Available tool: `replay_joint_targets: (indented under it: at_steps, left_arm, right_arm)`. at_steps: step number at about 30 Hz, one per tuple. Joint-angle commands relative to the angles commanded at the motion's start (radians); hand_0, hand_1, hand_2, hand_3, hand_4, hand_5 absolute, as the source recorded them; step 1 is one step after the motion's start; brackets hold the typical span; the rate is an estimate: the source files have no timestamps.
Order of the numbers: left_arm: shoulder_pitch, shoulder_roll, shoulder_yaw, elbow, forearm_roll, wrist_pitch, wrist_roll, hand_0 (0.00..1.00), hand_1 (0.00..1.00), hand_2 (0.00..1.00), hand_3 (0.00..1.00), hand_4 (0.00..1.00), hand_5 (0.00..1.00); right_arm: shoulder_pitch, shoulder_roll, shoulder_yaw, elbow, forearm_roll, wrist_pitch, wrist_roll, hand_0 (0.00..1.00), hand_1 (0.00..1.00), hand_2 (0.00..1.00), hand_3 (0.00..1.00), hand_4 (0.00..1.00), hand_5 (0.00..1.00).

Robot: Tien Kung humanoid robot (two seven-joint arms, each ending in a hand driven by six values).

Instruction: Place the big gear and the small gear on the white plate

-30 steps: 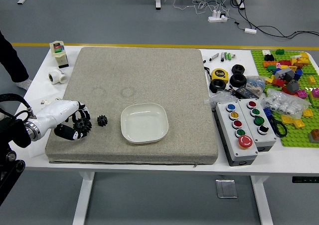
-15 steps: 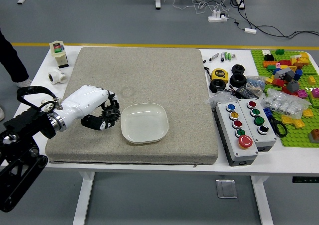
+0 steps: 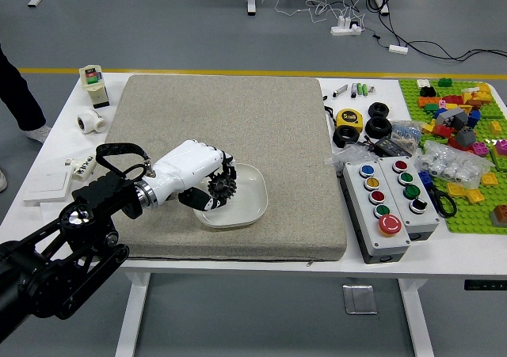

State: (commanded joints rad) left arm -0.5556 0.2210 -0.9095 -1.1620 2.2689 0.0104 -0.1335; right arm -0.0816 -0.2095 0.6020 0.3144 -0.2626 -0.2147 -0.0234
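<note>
Black big gear (image 3: 223, 186): is gripped over the white plate (image 3: 252, 197), left of the frame's centre.
Left hand (image 3: 203, 175): is closed around the gear; the plate's left part is covered by it.
Grey mat (image 3: 293, 135): is laid mid-frame, beneath the plate.
Button boxes (image 3: 369, 214): are placed right of centre.
Tape measure (image 3: 348, 119): yellow, is set upper right.

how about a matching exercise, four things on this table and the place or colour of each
Things:
1. gear
2. plate
3. tape measure
4. mat

Places or colours:
A. yellow, to the right of the mat
B. under the plate
C. in the left hand, over the plate
D. white, lying on the mat

Right pairs: 1-C, 2-D, 3-A, 4-B
</note>
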Motion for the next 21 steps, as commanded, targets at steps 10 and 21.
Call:
replay_joint_targets:
  at_steps: [10, 21]
  left_arm:
    - [-0.021, -0.017, -0.02, 0.051, 0.0, 0.003, -0.013, 0.548, 0.715, 0.852, 0.847, 0.998, 0.502]
    - [0.016, 0.023, -0.136, -0.053, 0.0, -0.009, -0.032, 0.545, 0.703, 0.791, 0.829, 0.998, 0.365]
  right_arm:
    - [0.002, -0.001, 0.0, 0.0, 0.0, 0.001, 0.001, 0.755, 0.796, 0.824, 0.749, 0.923, 0.785]
    - [0.001, 0.001, 0.007, -0.001, -0.002, 0.001, 0.001, 0.757, 0.796, 0.824, 0.75, 0.923, 0.784]
